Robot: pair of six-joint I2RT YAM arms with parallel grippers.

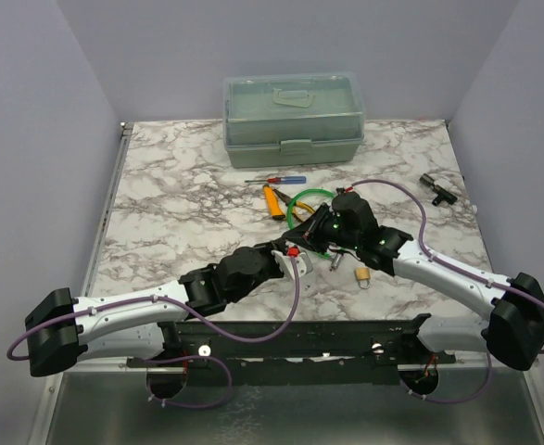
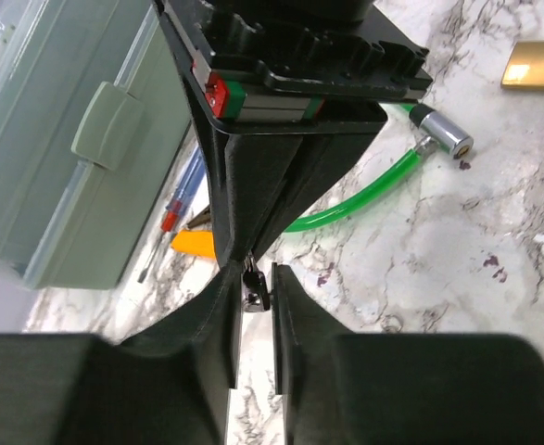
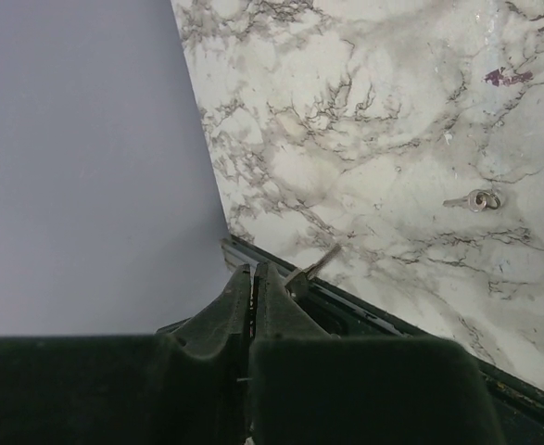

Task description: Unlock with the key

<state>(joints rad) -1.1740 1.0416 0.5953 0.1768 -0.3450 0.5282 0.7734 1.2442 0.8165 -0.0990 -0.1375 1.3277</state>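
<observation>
The key is a small dark-headed metal piece hanging at the tips of my right gripper, which is shut on it. In the right wrist view its blade sticks out beside my closed right gripper. My left gripper is narrowly open, with the key in the gap between its fingertips. The two grippers meet above mid-table, left and right. The brass padlock lies on the marble to their right, apart from both, and shows in the left wrist view.
A green cable lock with a metal end lies just behind the grippers. Beyond it are a red-and-blue screwdriver, an orange tool and a closed green toolbox. A black part lies far right. A small bunch of keys lies on the marble.
</observation>
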